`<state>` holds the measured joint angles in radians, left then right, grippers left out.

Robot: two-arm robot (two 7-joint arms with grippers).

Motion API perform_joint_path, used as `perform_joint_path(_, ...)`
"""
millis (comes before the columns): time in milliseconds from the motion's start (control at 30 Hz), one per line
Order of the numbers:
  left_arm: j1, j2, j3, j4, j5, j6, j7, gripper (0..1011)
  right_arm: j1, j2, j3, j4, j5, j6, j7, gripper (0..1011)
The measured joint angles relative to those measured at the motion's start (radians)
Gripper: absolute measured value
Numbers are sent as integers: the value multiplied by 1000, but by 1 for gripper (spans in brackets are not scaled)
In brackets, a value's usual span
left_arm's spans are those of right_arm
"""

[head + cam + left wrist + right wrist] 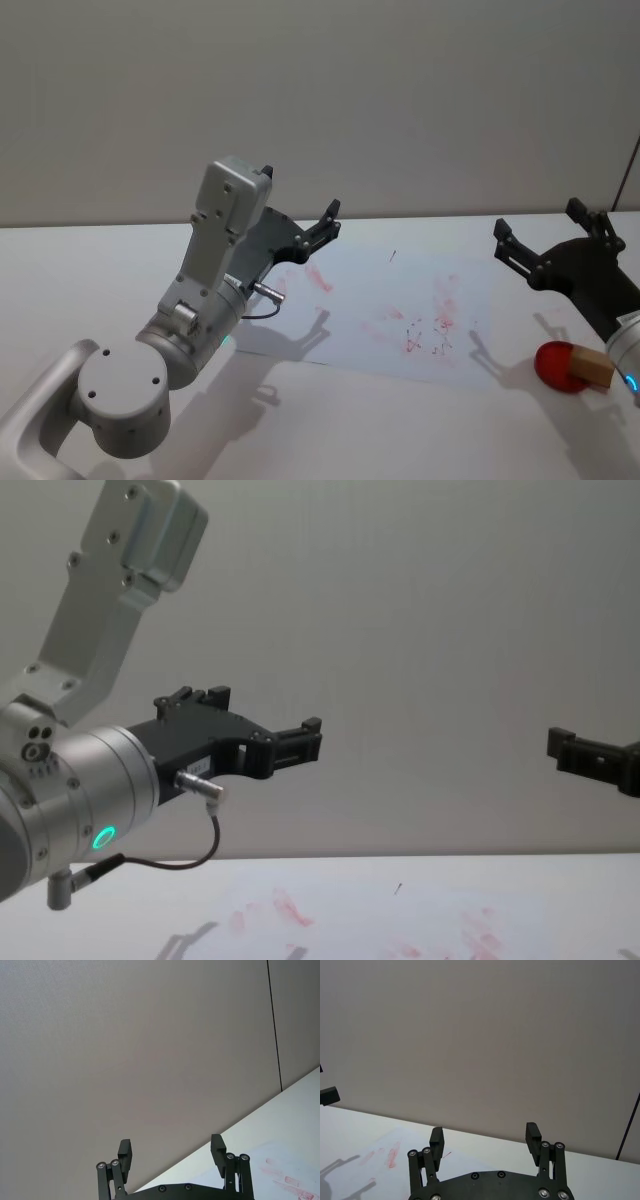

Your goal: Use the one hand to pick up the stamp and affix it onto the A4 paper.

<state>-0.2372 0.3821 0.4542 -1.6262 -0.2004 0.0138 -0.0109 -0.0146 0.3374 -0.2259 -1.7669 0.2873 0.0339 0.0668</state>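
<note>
The right claw [545,228] hangs in the air over the right side of the table, near the paper's right edge. Its two black fingers [436,1138] are spread wide apart, and nothing is between them. The stamp [594,368] is not in the claw. It lies lower down on the white table [420,420], back by the claw's wrist and well behind the fingertips. It is a small tan block just off the right edge of the paper [380,285], which lies flat with red smudges on it. The stamp touches a red round thing [556,364]; I cannot tell if the two are joined. The silver arm covers the stamp's right end. The left claw [328,222] hangs over the paper's left part, spread wide too.
</note>
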Motion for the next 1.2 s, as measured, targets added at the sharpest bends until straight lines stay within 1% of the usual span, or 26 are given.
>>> perform_joint_path(1200, 0, 0, 0, 0, 0, 0, 0, 1001, 0, 0, 0, 0, 0, 0, 0, 1001)
